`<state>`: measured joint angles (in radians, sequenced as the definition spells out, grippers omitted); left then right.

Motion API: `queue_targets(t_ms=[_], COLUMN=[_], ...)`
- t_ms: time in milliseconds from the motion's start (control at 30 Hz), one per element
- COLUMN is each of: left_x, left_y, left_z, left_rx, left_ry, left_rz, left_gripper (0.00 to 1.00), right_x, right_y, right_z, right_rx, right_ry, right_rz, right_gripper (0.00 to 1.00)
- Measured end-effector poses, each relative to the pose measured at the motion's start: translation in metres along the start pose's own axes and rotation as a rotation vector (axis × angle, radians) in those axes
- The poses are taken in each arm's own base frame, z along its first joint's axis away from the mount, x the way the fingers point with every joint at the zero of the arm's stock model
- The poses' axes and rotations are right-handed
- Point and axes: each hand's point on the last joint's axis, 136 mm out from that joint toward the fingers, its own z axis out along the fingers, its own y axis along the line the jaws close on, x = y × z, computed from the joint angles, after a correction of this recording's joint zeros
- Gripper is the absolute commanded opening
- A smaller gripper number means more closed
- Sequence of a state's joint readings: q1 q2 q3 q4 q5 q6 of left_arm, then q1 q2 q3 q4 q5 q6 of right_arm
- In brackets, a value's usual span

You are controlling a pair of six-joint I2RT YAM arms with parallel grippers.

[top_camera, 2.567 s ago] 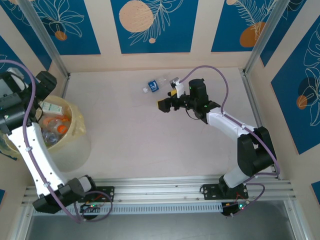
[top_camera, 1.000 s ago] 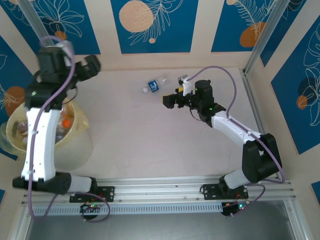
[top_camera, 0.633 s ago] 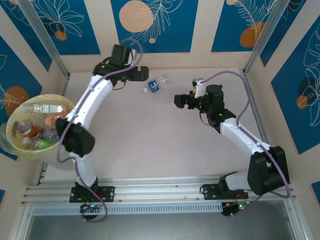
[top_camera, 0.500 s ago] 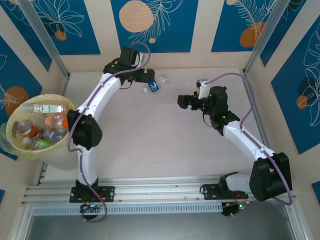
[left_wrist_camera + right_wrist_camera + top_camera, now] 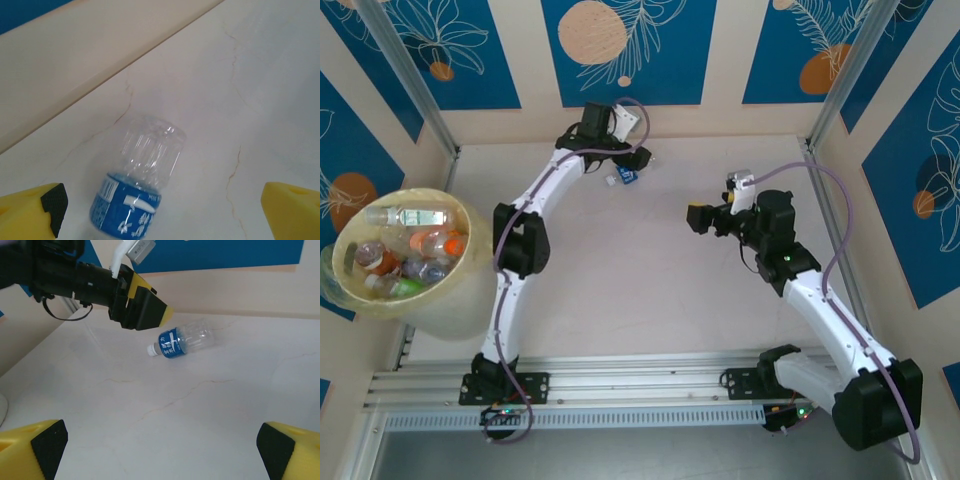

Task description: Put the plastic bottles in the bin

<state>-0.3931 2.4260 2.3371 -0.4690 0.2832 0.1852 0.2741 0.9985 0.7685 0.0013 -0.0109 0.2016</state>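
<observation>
Blue wall panels (image 5: 620,50) printed with orange discs and white leaves are set behind a pale, faintly cracked tabletop (image 5: 620,290). Within the last couple of seconds the left arm has been swung away from the bin and stretched along the far edge. The left gripper (image 5: 632,160) is now brought well above the small clear plastic bottle with a blue label (image 5: 142,187). In the left wrist view this bottle is seen lying on its side on the tabletop, framed between the two yellow fingers (image 5: 30,212) and apart from both. The jaws are spread wide and nothing is held yet. Over the same span the right gripper (image 5: 700,216) has been drawn back from that bottle toward the right. Its jaws are likewise released and empty, as the wide gap in the right wrist view shows. It is judged that the only bottle seen loose on the tabletop has been left to the left arm. A descent and a closing of the jaws are still needed before it can be carried. The large round pale yellow translucent plastic bin (image 5: 470,285) is stood at the left edge, well apart from the bottle. Several bottles are already piled in it. Among them are a clear bottle with a white and green label (image 5: 415,215), laid across the top, and an orange-labelled bottle (image 5: 438,243) beside it.
</observation>
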Motion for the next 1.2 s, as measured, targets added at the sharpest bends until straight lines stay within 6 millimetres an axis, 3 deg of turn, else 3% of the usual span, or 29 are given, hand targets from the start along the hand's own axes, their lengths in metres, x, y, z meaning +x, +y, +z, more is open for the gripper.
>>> queue_targets(t_ms=[333, 567, 900, 1200], left_x=[0.028, 0.046, 0.057, 0.077], left_y=[0.021, 0.022, 0.019, 0.023], left_z=[0.056, 0.081, 0.086, 0.079], left_rx=[0.028, 0.054, 0.073, 0.004], left_ry=[-0.022, -0.018, 0.011, 0.141], left_rz=[0.123, 0.095, 0.087, 0.138], left_gripper=[1.0, 1.0, 1.0, 0.88], right_x=[0.006, 0.01, 0.012, 0.013], right_y=[-0.011, -0.013, -0.014, -0.015], right_z=[-0.008, -0.009, -0.007, -0.006], right_rx=[0.048, 0.06, 0.062, 0.063], right_ry=[0.016, 0.031, 0.04, 0.044], right_rz=[-0.007, -0.002, 0.001, 0.002], right_gripper=[0.99, 0.99, 0.99, 0.99])
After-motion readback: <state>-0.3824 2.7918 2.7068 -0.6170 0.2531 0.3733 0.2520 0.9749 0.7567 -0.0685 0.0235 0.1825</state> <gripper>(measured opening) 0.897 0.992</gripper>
